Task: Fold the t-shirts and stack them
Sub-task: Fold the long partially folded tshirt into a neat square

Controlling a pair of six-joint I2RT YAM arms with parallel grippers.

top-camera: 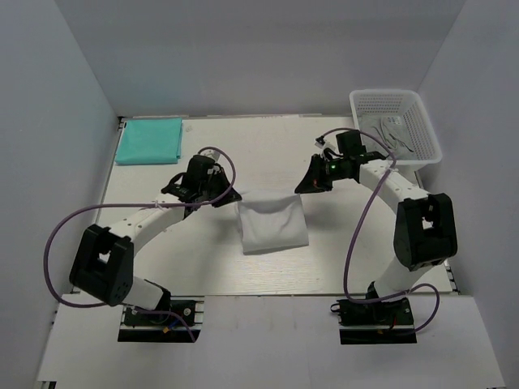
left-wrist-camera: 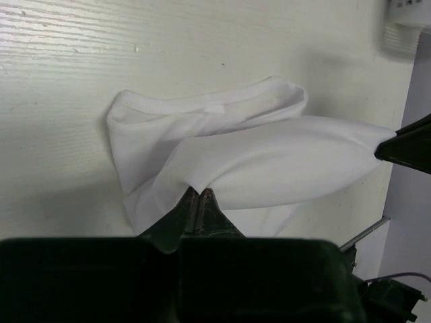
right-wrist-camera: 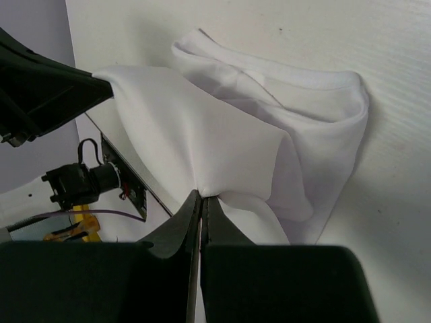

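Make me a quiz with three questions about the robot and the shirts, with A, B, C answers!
1. Where is the teal t-shirt?
A. far left corner of the table
B. near right corner
C. right in the middle

2. How many t-shirts can you see?
A. one
B. two
C. four

3. What is the left gripper doing?
A. hanging open
B. pinching the white t-shirt
C. holding a cup

Answers:
1 A, it lies folded by the far left edge.
2 B, one teal and one white.
3 B, its fingers are closed on the cloth, and the right gripper pinches it too.
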